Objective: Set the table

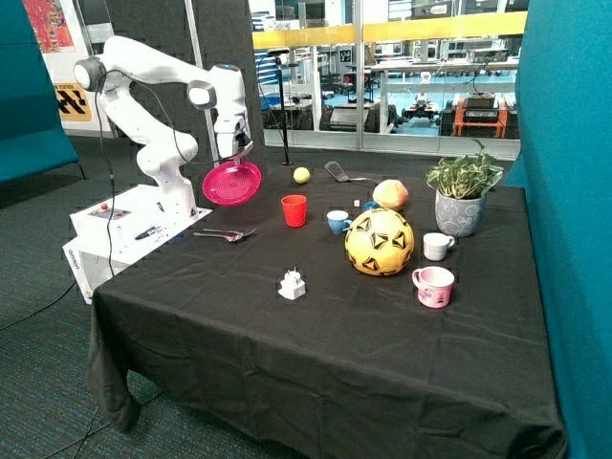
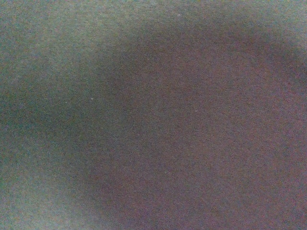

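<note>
Pincer: clamped on the upper rim of a pink plate, which hangs tilted in the air above the table's corner nearest the robot base; my wrist view shows only the plate, dim and blurred.

Plate: I judge it light, stiff plastic, slick at the rim; an edge pinch suits it, though it may swing.

Just below: a fork and a spoon lying on the cloth.

Further out: red cup, blue cup, yellow football, white cup, pink mug, potted plant.

Table: large, black-draped, soft surface; no place laid yet, I reckon.
</note>
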{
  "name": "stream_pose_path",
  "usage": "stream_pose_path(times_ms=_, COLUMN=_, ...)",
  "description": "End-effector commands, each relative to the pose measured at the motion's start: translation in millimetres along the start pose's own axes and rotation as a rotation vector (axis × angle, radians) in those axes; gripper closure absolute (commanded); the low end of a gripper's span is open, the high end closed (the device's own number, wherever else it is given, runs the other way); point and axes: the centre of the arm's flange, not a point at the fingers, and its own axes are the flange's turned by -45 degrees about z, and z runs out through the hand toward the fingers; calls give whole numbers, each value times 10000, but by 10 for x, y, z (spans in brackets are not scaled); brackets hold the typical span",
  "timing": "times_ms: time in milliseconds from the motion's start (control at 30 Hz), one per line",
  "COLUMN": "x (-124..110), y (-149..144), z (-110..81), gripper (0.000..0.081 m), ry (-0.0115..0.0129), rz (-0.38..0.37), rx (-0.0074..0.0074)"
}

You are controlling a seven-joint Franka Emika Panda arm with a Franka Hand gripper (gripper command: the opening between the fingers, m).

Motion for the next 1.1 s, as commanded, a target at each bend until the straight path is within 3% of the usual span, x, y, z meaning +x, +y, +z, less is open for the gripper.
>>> stream_pose_path(times_ms=0, x=48, y=-148, z=171, gripper=808, ry=5, rz=-297, rx=21)
stream_pose_path(times_ms=1067, x=78, y=-238, z=488, gripper=808, ry=5, rz=-317, rx=21)
